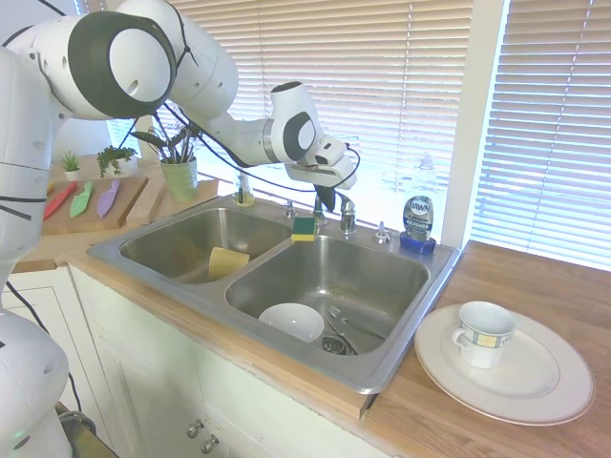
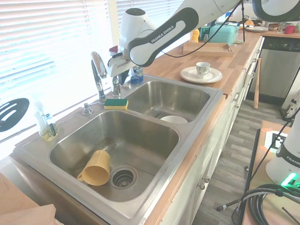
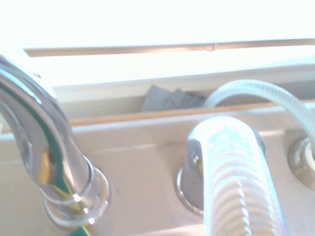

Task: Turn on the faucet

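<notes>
While my hand (image 1: pixel 327 196) hangs low at the back of the sink (image 1: pixel 191 243), I am on the reaching step. The faucet (image 2: pixel 98 75) stands on the back rim, between the two bowls, just behind a green and yellow sponge (image 2: pixel 116 103). Its small handle (image 2: pixel 116 87) sits beside the tall spout, and my hand is right over it. In the wrist view the handle (image 3: pixel 231 167) looks big and close, with the spout base (image 3: pixel 74 196) next to it. My fingers are closed, but I cannot tell if they touch the handle. No water runs that I can see. Next I think I must catch the handle and push or lift it gently.
</notes>
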`<state>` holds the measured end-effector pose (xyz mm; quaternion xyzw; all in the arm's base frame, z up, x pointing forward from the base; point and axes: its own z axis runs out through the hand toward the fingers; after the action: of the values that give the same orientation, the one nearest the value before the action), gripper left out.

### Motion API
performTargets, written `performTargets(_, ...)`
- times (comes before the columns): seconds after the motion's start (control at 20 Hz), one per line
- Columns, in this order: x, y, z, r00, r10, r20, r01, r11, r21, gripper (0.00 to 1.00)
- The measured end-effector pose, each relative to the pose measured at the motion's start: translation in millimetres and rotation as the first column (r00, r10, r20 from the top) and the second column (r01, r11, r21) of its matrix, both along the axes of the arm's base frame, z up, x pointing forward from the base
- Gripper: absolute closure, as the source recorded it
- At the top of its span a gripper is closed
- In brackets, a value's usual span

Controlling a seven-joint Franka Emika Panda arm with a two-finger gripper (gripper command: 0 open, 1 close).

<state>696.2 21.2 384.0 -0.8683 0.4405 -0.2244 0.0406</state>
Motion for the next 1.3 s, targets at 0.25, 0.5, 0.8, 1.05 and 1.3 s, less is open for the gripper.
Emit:
performTargets(0.25,-2.6,4.5,14.2,0.998,-0.003,0.061,0.004,1.000,-0.009,1.00)
performTargets(0.5,-6.8,6.8,34.7,0.996,-0.004,0.092,0.006,1.000,-0.018,1.00)
performTargets(0.8,-13.4,10.2,49.5,0.994,-0.008,0.113,0.011,1.000,-0.029,1.00)
performTargets(1.05,-14.9,12.1,58.8,0.992,-0.011,0.127,0.015,0.999,-0.035,1.00)
performTargets(1.3,-15.2,11.8,61.5,0.992,-0.012,0.129,0.017,0.999,-0.037,1.00)
